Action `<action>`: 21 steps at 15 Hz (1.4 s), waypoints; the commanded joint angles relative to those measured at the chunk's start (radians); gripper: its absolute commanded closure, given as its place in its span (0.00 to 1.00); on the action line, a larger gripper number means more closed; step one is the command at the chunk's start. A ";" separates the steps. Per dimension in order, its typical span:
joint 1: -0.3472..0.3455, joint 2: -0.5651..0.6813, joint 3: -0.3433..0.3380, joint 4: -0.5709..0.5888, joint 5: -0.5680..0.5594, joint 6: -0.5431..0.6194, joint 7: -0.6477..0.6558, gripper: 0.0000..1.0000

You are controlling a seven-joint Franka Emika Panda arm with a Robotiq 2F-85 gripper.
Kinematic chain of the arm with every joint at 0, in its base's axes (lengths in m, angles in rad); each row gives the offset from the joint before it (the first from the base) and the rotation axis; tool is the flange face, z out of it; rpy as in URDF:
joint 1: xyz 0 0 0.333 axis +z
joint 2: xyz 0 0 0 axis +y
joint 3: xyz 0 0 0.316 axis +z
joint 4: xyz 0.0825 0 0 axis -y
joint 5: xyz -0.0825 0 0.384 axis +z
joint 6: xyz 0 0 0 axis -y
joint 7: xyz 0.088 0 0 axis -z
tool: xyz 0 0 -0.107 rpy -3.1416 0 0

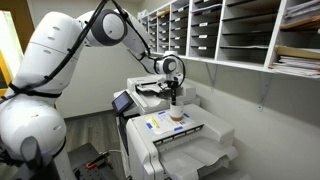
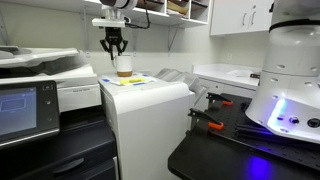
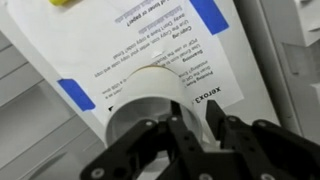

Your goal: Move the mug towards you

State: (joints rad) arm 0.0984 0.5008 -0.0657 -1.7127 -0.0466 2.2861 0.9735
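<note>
Mug's wall between my fingers (image 3: 183, 140), nothing gripped.

My fingers are parted and empty, though how wide is hard to judge from the wrist view. The mug (image 3: 148, 100) stands upright on a taped paper sheet (image 3: 200, 50) atop the white printer bench (image 2: 160, 84), its long axis vertical. Seen from the wrist, it lies at about 11 o'clock from my fingers; its rim is already between my fingers, one of them inside the mug. The coming move, I judge, is only to close my fingers on the mug's wall. I can make out no handle, the mug's base is hidden from the wrist, and my fingertips blur against its rim.
</note>
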 commanded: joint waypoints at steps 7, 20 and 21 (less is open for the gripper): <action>0.020 -0.045 -0.043 -0.033 0.016 -0.022 0.038 0.97; 0.154 -0.195 0.016 -0.162 -0.098 -0.140 0.410 0.97; 0.161 -0.201 0.028 -0.171 -0.092 -0.141 0.429 0.97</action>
State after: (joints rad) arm 0.2484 0.3409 -0.0554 -1.8514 -0.1174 2.1728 1.3401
